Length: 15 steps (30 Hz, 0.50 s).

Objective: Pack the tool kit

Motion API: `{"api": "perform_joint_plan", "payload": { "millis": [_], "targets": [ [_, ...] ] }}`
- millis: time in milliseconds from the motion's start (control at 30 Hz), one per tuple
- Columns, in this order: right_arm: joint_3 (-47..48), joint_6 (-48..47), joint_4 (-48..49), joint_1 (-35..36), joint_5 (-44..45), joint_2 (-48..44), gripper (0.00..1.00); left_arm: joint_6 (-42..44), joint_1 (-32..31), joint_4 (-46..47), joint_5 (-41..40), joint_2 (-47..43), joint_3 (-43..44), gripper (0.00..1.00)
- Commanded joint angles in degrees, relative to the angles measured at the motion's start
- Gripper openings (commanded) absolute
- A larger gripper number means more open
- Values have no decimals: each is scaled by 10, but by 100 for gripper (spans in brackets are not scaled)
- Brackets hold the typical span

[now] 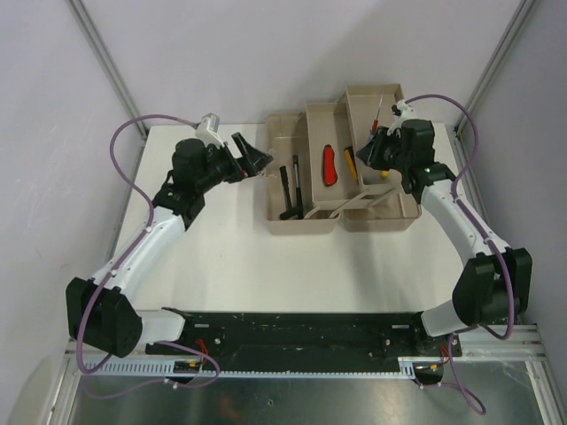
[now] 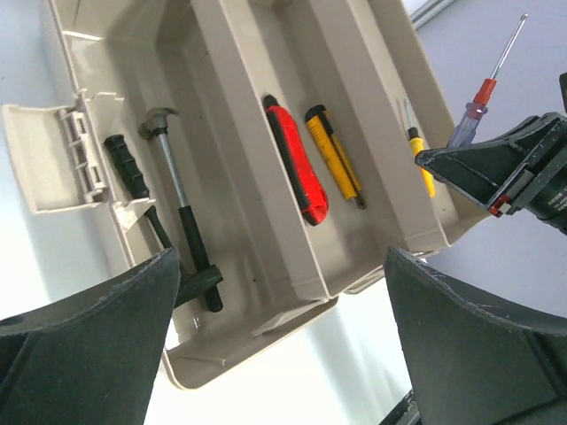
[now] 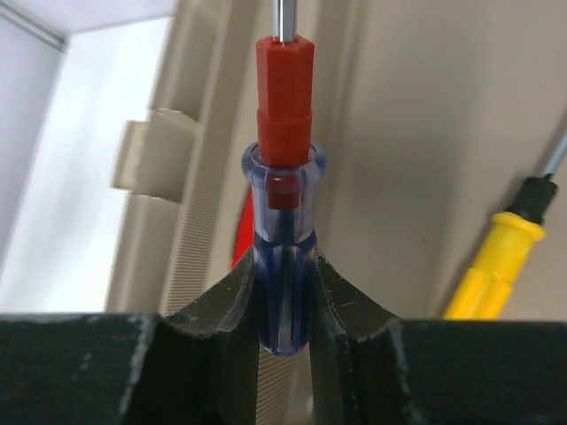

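The beige toolbox (image 1: 301, 225) stands open at the back of the table with its trays folded out. Its left tray holds a hammer (image 2: 177, 199) and a black-handled tool (image 2: 127, 166). The middle tray holds a red knife (image 2: 292, 159) and a yellow knife (image 2: 335, 155). A yellow screwdriver (image 2: 416, 159) lies in the right tray. My right gripper (image 3: 283, 301) is shut on a blue-and-red screwdriver (image 3: 283, 221), held shaft-up over the right tray (image 1: 376, 119). My left gripper (image 1: 252, 159) is open and empty, just left of the box.
The box's small beige lid flap (image 2: 40, 155) hangs open on its left side. White table surface (image 1: 292, 266) lies in front of the box. White walls and metal frame posts (image 1: 106, 62) close in the back corners.
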Motion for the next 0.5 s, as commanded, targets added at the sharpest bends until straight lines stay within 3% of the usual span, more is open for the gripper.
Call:
{"api": "perform_joint_plan", "payload": {
  "millis": [0,267,467],
  "targets": [
    [44,-63,-50,1,93,33,0,24,-1,-13,-28,6,-6,99],
    [76,-56,-100,3,179,67,19,29,-1,-36,-47,35,-15,99],
    [86,-51,-113,2,212,78,26,26,-1,-44,-54,58,-9,99]
  ]
}}
